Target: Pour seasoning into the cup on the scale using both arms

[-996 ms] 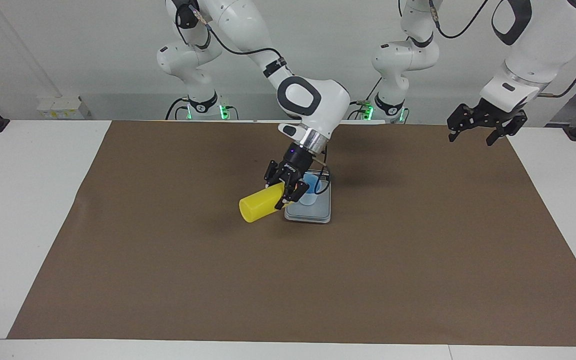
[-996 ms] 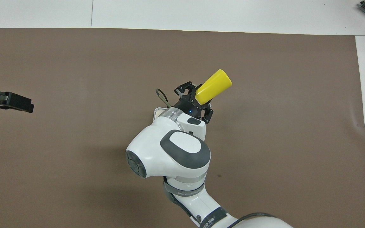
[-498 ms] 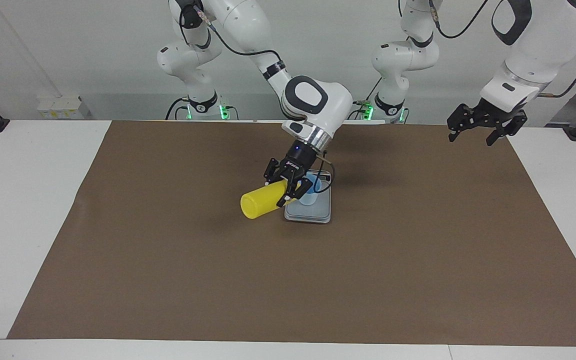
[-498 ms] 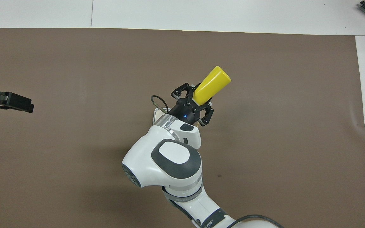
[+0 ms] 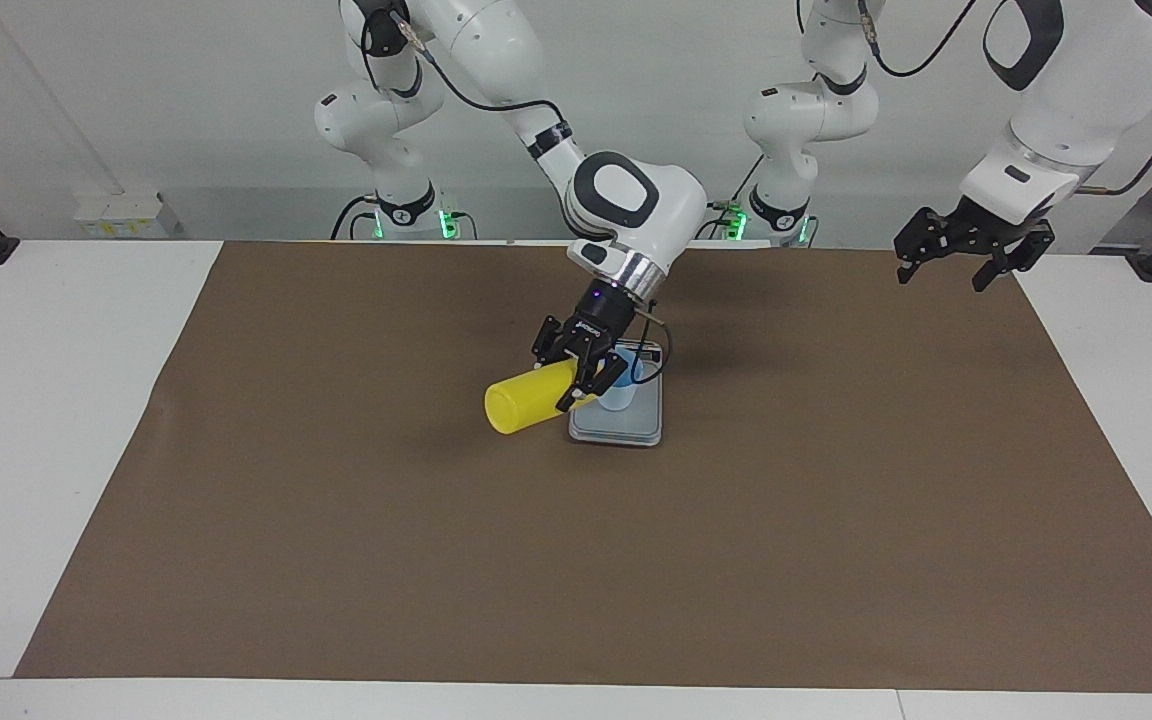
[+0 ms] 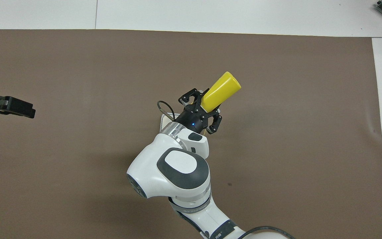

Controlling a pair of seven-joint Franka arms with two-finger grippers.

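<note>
The yellow seasoning bottle [image 5: 524, 402] [image 6: 223, 87] lies tipped on its side in the air, its flat base pointing away from the cup. My right gripper [image 5: 582, 383] [image 6: 207, 107] is shut on its neck end. The nozzle end sits at the rim of the light-blue cup [image 5: 622, 393], hidden by the fingers. The cup stands on the grey scale [image 5: 626, 431] in the middle of the mat. In the overhead view the arm covers the cup, and only a corner of the scale [image 6: 163, 120] shows. My left gripper [image 5: 971, 256] [image 6: 10, 106] hangs open and waits, holding nothing.
A brown mat [image 5: 336, 560] covers most of the white table [image 5: 46, 400]. The left gripper hovers over the mat's edge at the left arm's end. The right arm's wrist and elbow [image 6: 177, 169] lean over the scale.
The right wrist has drawn back and risen a little, and the bottle has swung slightly about the cup's rim. The left arm has not moved.
</note>
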